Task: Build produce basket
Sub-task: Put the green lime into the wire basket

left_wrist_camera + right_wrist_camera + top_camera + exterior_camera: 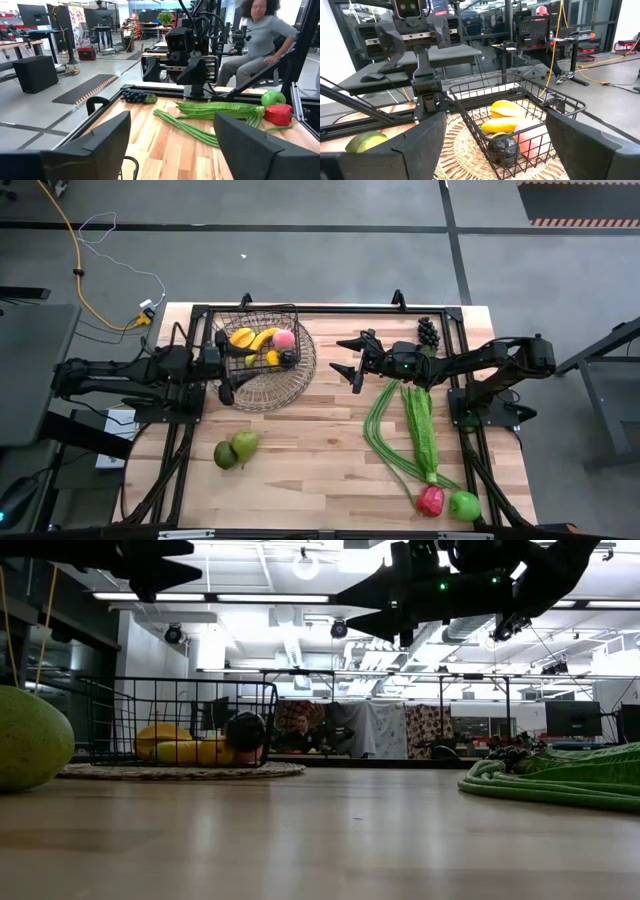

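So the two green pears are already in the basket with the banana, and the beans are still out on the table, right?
Not quite. The green pears are still on the bare table, in front of the basket, as the high view shows. The basket does hold the banana, and the long green beans do still lie on the table.

high: straight down | low: table-level, level across | wrists: forward, facing each other | shared: basket (262, 348)
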Robot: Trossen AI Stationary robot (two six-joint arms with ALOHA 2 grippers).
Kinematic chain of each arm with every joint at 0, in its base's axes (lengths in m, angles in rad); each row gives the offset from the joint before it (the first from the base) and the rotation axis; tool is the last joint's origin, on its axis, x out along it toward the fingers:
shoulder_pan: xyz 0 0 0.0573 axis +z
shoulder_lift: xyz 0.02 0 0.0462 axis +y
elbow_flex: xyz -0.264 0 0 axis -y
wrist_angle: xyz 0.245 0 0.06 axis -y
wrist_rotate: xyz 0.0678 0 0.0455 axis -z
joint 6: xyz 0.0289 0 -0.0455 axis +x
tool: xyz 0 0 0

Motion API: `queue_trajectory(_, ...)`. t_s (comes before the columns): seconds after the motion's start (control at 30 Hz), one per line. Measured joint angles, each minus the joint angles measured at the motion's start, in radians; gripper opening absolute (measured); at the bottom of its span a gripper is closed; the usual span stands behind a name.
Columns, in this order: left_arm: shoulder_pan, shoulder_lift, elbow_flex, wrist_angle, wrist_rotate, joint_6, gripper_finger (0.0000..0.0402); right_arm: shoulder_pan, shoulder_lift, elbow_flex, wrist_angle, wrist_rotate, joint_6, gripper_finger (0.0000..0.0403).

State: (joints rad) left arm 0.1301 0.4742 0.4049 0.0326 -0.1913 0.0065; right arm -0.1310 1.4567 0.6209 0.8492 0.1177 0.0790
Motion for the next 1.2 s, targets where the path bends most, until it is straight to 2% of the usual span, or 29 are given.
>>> queue_trajectory(0.27,0.0,0.011,0.0,-0.001,0.0,-0.004,0.032,0.0,0.0,0.0,-0.018,0.0,0.0,0.0332)
queue_trajectory(0.5,0.0,0.024,0.0,0.02,0.001,-0.023,0.0331,-0.003,0.001,0.0,-0.038,0.013,0.001,0.0332)
queue_trajectory(0.73,-0.023,0.067,0.008,0.082,0.121,-0.122,0.0332,-0.003,0.001,0.0,-0.03,0.013,0.001,0.0332)
queue_trajectory(0.83,-0.069,0.104,0.067,-0.027,0.135,-0.167,0.0332,-0.003,0.001,0.0,-0.029,0.013,0.0,0.0332)
queue_trajectory(0.93,-0.136,0.148,0.167,-0.228,0.114,-0.224,0.0331,-0.005,0.001,0.0,-0.029,0.014,0.0,0.0332)
queue_trajectory(1.1,-0.283,0.259,0.304,-0.542,0.028,-0.343,0.0331,-0.006,0.001,0.0,-0.03,0.014,0.002,0.0332)
queue_trajectory(1.2,-0.384,0.333,0.348,-0.679,0.026,-0.457,0.0331,-0.006,0.001,0.0,-0.03,0.015,0.002,0.0332)
